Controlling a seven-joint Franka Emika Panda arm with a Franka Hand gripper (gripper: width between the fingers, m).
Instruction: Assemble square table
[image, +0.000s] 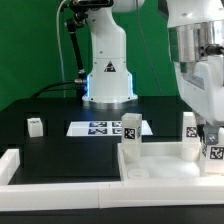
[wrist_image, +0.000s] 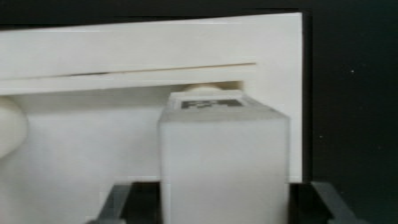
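Note:
The square table's white slab (image: 160, 166) lies at the front of the exterior view's right. Two white tagged leg posts stand upright on it, one at its far left corner (image: 131, 128) and one at its far right (image: 190, 125). My gripper (image: 211, 140) is down over a third leg post (image: 214, 153) at the slab's right edge. In the wrist view this leg (wrist_image: 222, 140) fills the gap between my dark fingers (wrist_image: 135, 203), which press on both its sides; my gripper (wrist_image: 224, 208) is shut on it. The slab's white surface (wrist_image: 107, 120) lies behind it. A fourth leg (image: 35, 125) stands loose at the far left.
The marker board (image: 98, 128) lies flat mid-table in front of the robot's base (image: 108, 85). A long low white border wall (image: 40, 170) runs along the front left. The table top is black.

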